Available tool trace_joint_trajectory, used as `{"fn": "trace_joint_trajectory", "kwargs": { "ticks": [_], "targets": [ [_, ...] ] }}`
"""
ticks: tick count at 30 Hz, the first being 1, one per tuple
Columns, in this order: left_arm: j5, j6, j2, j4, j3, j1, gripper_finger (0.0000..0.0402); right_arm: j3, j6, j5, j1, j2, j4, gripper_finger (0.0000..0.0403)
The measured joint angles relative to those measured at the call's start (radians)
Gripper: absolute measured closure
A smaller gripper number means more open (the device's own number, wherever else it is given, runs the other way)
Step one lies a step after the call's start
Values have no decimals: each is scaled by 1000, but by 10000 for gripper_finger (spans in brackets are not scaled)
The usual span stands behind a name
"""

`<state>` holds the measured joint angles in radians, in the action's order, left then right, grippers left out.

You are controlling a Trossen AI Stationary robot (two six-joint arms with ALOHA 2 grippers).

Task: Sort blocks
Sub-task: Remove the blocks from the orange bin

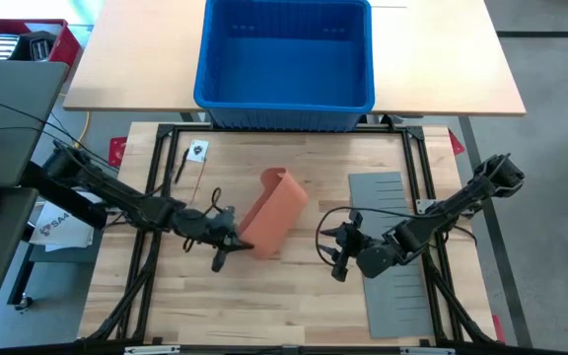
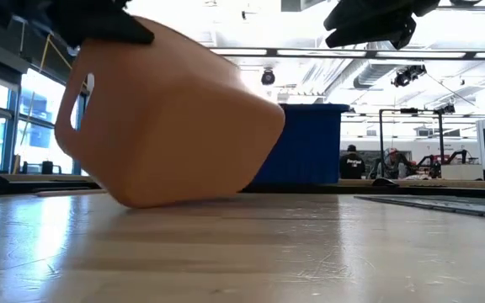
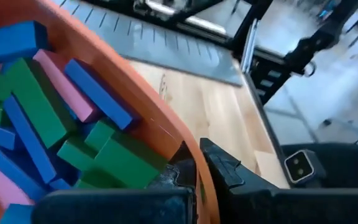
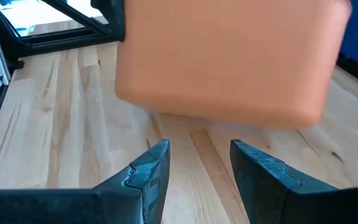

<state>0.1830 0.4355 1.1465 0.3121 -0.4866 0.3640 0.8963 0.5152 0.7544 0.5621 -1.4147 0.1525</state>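
The orange-red tray (image 1: 274, 212) stands tipped on the wooden table, one lower edge (image 2: 141, 200) down and the rest raised. Inside it lie several green, blue and pink blocks (image 3: 61, 124), heaped against the tray's wall. My left gripper (image 1: 233, 243) is shut on the tray's rim at its near left end. My right gripper (image 4: 197, 168) hangs open just to the right of the tray (image 4: 229, 62), above bare table, with nothing between its fingers. My left gripper pinches the tray's rim (image 3: 199, 163) between its two fingers, one finger (image 3: 169, 180) inside the tray beside the blocks and the other (image 3: 232, 171) outside the wall. It comes from the table's left, slanting slightly down. The tray hangs tilted in the hold, one lower edge on the table.
A large blue bin (image 1: 284, 59) stands at the far edge on a second table. A grey slotted sheet (image 1: 394, 286) lies flat on the right, under my right arm. Black frame rails (image 1: 156, 187) run along both sides of the table.
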Motion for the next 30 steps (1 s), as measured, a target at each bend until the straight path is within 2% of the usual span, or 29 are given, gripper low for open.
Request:
{"fn": "trace_joint_trajectory", "kwargs": {
  "ticks": [11, 17, 20, 30],
  "targets": [
    [-69, -34, -2, 384, 215, -78, 401, 0, 36, -3, 0, -1, -1, 238],
    [-64, -16, -1, 565, 304, -99, 401, 0, 55, -7, 0, -1, -1, 238],
    [-43, 5, -2, 611, 327, -106, 401, 0, 57, -8, 0, -1, -1, 238],
    [59, 92, -44, 601, 328, -158, 401, 0, 56, -31, 1, -1, 0, 238]
  ]
}}
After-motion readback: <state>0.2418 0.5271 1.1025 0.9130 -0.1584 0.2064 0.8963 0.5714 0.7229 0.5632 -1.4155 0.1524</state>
